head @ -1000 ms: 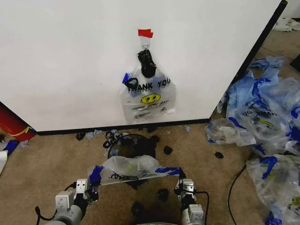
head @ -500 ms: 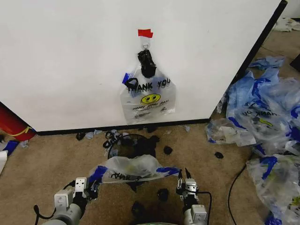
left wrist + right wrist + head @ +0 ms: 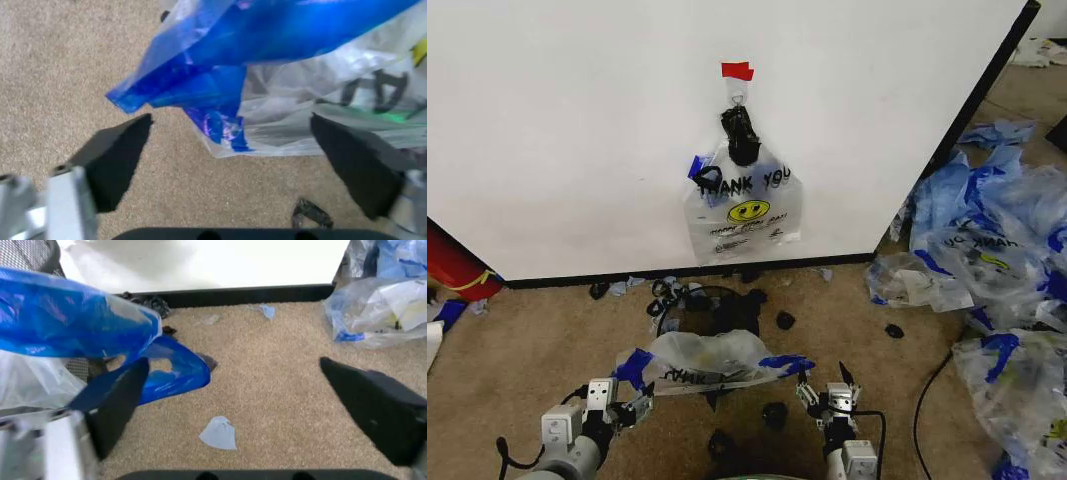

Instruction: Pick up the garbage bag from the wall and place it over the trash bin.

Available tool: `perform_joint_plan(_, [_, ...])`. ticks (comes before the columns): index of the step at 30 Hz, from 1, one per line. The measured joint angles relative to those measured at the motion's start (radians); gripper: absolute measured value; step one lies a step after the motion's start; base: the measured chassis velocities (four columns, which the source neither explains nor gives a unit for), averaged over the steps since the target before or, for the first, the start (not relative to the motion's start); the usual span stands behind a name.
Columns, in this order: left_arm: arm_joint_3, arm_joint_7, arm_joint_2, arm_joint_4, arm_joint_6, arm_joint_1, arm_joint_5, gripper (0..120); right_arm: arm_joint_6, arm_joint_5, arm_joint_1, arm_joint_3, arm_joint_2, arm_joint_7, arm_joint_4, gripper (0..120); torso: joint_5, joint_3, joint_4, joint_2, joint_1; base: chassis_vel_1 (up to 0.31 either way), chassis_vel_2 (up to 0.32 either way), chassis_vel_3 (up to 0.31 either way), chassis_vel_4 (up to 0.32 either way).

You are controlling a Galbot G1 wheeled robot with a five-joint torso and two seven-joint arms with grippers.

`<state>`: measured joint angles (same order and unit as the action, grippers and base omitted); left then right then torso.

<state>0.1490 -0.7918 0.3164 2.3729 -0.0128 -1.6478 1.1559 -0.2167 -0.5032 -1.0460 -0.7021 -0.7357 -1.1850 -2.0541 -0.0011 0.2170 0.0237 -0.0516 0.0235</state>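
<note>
Your garbage bag [image 3: 710, 358] lies draped over the trash bin [image 3: 707, 306] below the wall [image 3: 577, 120], with the left gripper [image 3: 632, 407] and right gripper [image 3: 825, 385] flanking it, jaws wide and empty.

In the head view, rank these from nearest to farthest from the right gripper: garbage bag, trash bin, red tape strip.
From the right gripper:
1. Garbage bag, just to its left, draped over the bin.
2. Trash bin, beyond the bag.
3. Red tape strip, high on the wall.

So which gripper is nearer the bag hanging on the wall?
Neither clearly. The left gripper and the right gripper are both in the air above the carpet, far below the hanging bag, one on each side of it.
</note>
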Motion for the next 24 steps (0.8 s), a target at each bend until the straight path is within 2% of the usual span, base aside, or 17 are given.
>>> perform_joint_plan(5, [0.010,-0.009,-0.020,0.030,0.004,0.008,0.016,100,-0.009,0.015,-0.010,0.002,0.013,0.011,-0.016,100,0.0000,0.000,-0.0001,0.000,0.000,0.000,0.000,0.000,0.000])
perform_joint_plan(16, [0.029,-0.037,-0.061,0.095,0.013,0.055,0.073,100,-0.009,0.035,-0.024,0.008,0.022,0.013,-0.038,100,0.0001,0.000,-0.0001,0.000,0.000,0.000,0.000,0.000,0.000])
perform_joint_plan(24, [0.038,-0.039,-0.072,0.112,0.014,0.071,0.084,100,-0.022,0.038,-0.027,0.003,0.033,0.034,-0.068,100,0.0000,0.000,-0.0001,0.000,0.000,0.000,0.000,0.000,0.000])
